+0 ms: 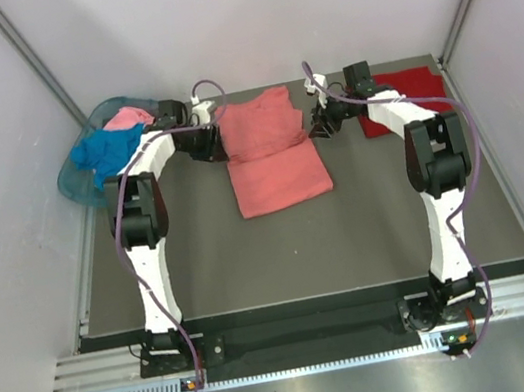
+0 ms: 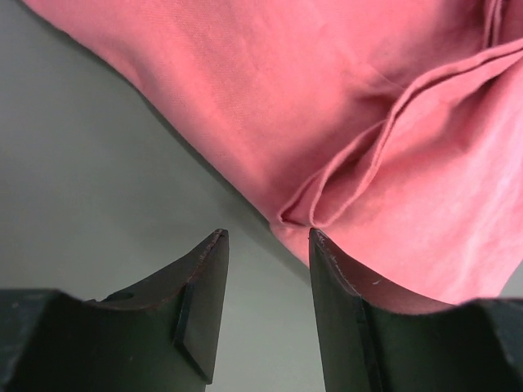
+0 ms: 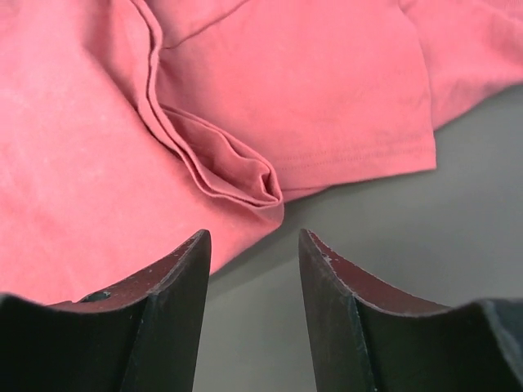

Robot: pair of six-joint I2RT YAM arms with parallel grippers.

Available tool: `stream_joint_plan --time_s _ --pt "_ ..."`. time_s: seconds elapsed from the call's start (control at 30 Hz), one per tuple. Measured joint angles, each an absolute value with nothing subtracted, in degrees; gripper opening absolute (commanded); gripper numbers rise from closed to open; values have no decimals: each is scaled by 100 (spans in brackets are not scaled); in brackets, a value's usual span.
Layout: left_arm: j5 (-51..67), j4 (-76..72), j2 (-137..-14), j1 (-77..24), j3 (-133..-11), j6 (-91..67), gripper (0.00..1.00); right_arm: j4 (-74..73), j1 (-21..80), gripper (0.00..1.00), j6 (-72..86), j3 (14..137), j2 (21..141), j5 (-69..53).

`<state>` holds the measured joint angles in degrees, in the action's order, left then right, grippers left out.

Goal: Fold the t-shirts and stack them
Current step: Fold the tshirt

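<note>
Dark red t-shirt (image 1: 414,91) lies folded at 2 o'clock; salmon-coral t-shirt (image 1: 269,149) part-folded, left gripper (image 2: 267,235) and right gripper (image 3: 253,234) released, empty; blue t-shirt (image 1: 102,153), pink t-shirt (image 1: 131,116) wait

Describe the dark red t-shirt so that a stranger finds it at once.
Look at the dark table, at its far right corner. There the dark red t-shirt lies flat. It is much darker than the salmon t-shirt in the middle.
</note>
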<state>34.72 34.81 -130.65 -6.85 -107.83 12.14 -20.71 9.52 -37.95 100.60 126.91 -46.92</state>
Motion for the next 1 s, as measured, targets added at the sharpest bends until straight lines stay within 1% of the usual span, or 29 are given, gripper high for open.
stream_joint_plan --time_s 0.37,0.63,0.73,0.83,1.0 --pt "3511 3688 -13367 -753 -11257 1382 48 -2082 950 45 -4523 10396 12947 -5078" --pt "3420 3747 -13465 -878 -11430 1503 49 -2349 963 45 -5201 10512 13170 -5078" --pt "3358 3780 -13491 -906 -11434 1525 49 -2373 985 47 -5367 10519 13187 -5076" --pt "3336 3800 -13533 -910 -11461 1546 47 -2414 1007 49 -5498 10628 13233 -5072" --pt "3282 3874 -13561 -908 -11531 1605 40 -2578 1052 50 -5802 10814 13310 -5070"
